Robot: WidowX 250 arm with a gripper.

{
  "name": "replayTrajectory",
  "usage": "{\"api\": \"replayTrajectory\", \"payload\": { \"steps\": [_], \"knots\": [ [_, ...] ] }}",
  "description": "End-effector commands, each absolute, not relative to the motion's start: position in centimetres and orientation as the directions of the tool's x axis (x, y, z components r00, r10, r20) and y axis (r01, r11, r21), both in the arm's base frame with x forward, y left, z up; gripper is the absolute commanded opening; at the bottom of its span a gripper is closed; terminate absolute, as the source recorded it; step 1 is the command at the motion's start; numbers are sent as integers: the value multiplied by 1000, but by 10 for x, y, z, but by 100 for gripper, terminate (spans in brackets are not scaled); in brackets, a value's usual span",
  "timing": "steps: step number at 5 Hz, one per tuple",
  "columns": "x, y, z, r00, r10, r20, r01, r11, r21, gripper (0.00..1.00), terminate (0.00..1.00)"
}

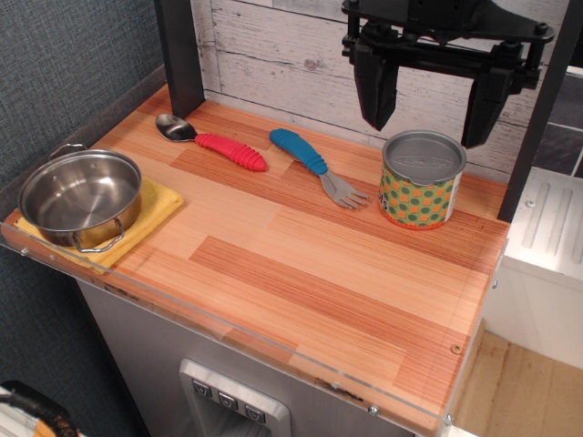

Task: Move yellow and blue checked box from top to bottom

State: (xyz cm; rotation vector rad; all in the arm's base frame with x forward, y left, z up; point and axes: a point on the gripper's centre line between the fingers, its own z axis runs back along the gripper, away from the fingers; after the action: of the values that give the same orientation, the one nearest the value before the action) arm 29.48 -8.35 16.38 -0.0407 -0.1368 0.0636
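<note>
Tool (430,114) hangs at about 1 o'clock in the view, above the back of the worktop (301,282). Both black fingers (375,86) point down and are spread wide, wider than the can below. Nothing between them, nothing gripped.

Yellow and blue checked box (421,180) sits upright on the worktop at roughly 2 o'clock from centre, near the back-right corner. It is a short round tin: grey embossed lid, yellow-orange label with green-blue dots. The tool is above it, not touching; the fingertips look clear of the lid, with the right fingertip ending just beyond the can's upper right edge.

Blue-handled fork (321,169) lies flat at 12 o'clock from centre, tines pointing toward the tin, close to it but apart. Red-handled spoon (211,141) lies at 11 o'clock, bowl toward the back-left corner, handle end near the fork handle.

Steel pot (80,198) with two handles sits at 9 o'clock on a yellow cloth (155,211), at the left edge of the worktop. Pot looks empty.

Front half of the worktop, 6 o'clock side, carries no objects.
</note>
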Motion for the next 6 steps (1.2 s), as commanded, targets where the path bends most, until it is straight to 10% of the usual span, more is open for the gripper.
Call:
{"api": "replayTrajectory", "payload": {
  "steps": [1, 6],
  "knots": [
    [295, -84, 164, 989, 66, 135, -61, 997, -45, 100, 0],
    [391, -43, 128, 912, 204, 355, -267, 953, 140, 100, 0]
  ]
}}
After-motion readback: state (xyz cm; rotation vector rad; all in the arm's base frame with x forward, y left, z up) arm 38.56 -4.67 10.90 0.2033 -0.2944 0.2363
